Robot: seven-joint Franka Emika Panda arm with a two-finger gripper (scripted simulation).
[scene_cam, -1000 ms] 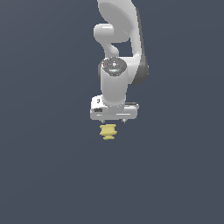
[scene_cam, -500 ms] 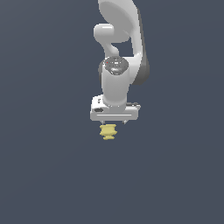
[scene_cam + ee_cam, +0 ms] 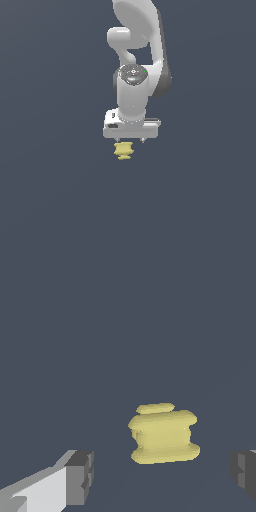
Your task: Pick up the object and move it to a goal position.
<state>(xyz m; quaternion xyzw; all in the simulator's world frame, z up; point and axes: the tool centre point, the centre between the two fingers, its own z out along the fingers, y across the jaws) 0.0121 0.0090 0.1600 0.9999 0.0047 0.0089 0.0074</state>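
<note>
The object (image 3: 123,150) is a small pale yellow lump with ridged, wavy sides, resting on the plain dark surface. In the exterior view my white gripper (image 3: 130,141) hangs straight above it, with the object just under the hand and toward the exterior view's left. In the wrist view the object (image 3: 164,436) lies in the wide gap of my gripper (image 3: 162,476). One grey fingertip (image 3: 80,476) and the other (image 3: 245,473) stand well apart, and neither touches it. The gripper is open and holds nothing.
A uniform dark grey-blue surface (image 3: 60,200) fills everything around the arm. No other objects, walls or edges show in either view.
The hand has come down slightly toward the object. The object has not moved and the fingers stay apart.
</note>
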